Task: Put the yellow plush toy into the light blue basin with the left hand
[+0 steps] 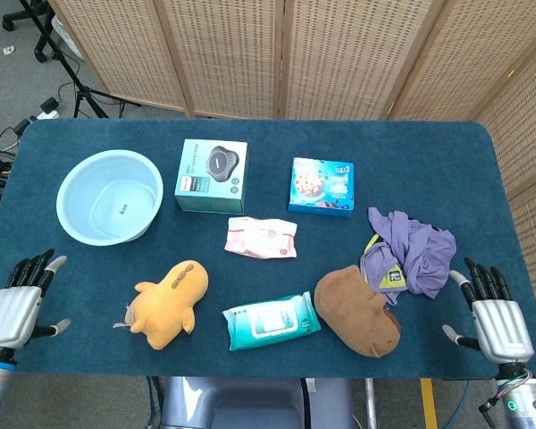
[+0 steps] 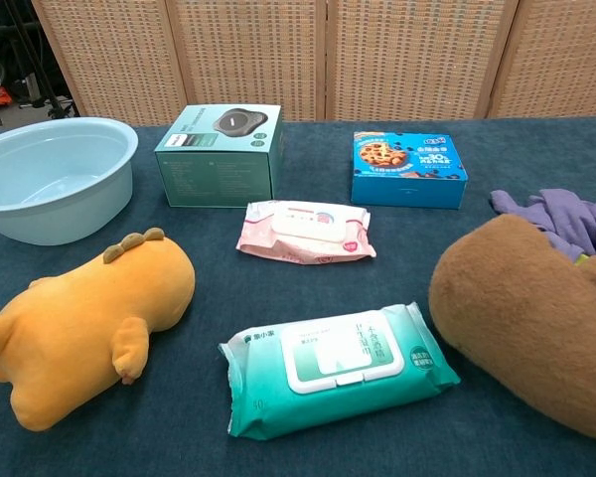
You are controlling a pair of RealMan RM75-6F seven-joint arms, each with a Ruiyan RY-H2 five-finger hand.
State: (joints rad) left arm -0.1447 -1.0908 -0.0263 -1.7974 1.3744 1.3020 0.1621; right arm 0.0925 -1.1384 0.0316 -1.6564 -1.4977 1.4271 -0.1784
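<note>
The yellow plush toy [image 1: 168, 305] [image 2: 84, 327] lies on its side on the dark blue table, near the front left. Behind it and to the left stands the light blue basin [image 1: 110, 197] [image 2: 52, 179], with nothing in it. My left hand [image 1: 20, 302] hovers over the table's front left corner, fingers spread and holding nothing, well left of the toy. At the front right corner my right hand [image 1: 492, 315] is also spread and holds nothing. Neither hand shows in the chest view.
A teal box [image 1: 212, 175] stands right of the basin, a blue cookie box [image 1: 322, 186] further right. A pink wipes pack [image 1: 262, 237], a green wipes pack [image 1: 271, 321], a brown plush [image 1: 357, 309] and purple cloth [image 1: 410, 251] lie across the middle and right.
</note>
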